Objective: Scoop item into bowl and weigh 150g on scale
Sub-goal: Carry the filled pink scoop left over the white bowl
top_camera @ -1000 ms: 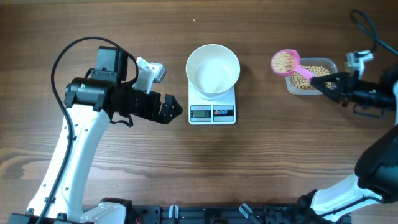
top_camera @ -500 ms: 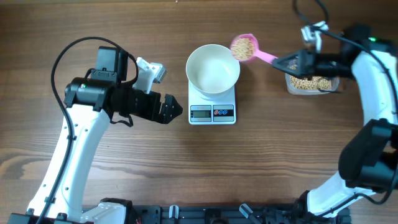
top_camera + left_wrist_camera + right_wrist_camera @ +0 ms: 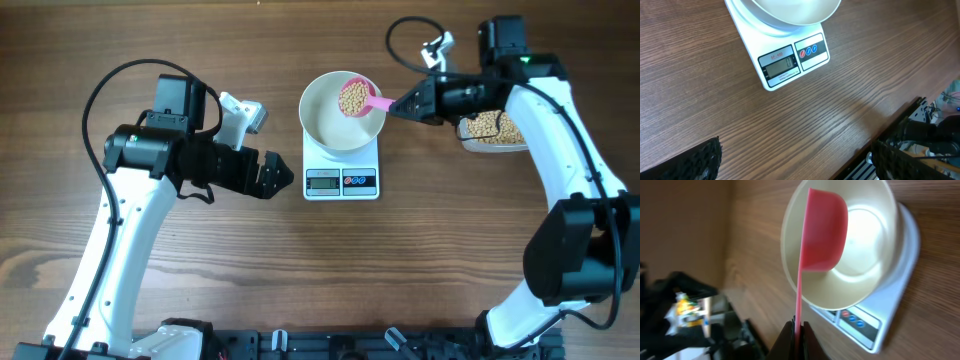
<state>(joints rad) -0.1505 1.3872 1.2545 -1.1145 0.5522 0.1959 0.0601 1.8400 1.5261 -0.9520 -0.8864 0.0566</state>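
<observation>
**Ana:** Wooden table [image 3: 450, 250] first. What is the biggest thing on it?

**Ben:** Two arms. The left gripper [image 3: 280, 176] hangs just left of the scale [image 3: 341, 180], jaws wide apart, holding nothing. The right gripper [image 3: 405, 106] reaches in from the scale's right, clamped on a pink scoop [image 3: 825, 235] by its handle.

**Ana:** And the bowl?

**Ben:** The white bowl [image 3: 324, 120] sits on the scale, behind the display. It looks empty inside. A clear tub [image 3: 495, 142] with more beans lies well to the right of the scale.

**Ana:** Where are the beans being carried?

**Ben:** The beans [image 3: 352, 98] are heaped in the scoop, which is held level above the scale, over the bowl's right side.

**Ana:** Which step is that?

**Ben:** I judge the load is delivered and ready to tip. Next the wrist must roll gently so the beans fall inside the rim without nudging the bowl. Then comes checking the display, whose digits I cannot read.
</observation>
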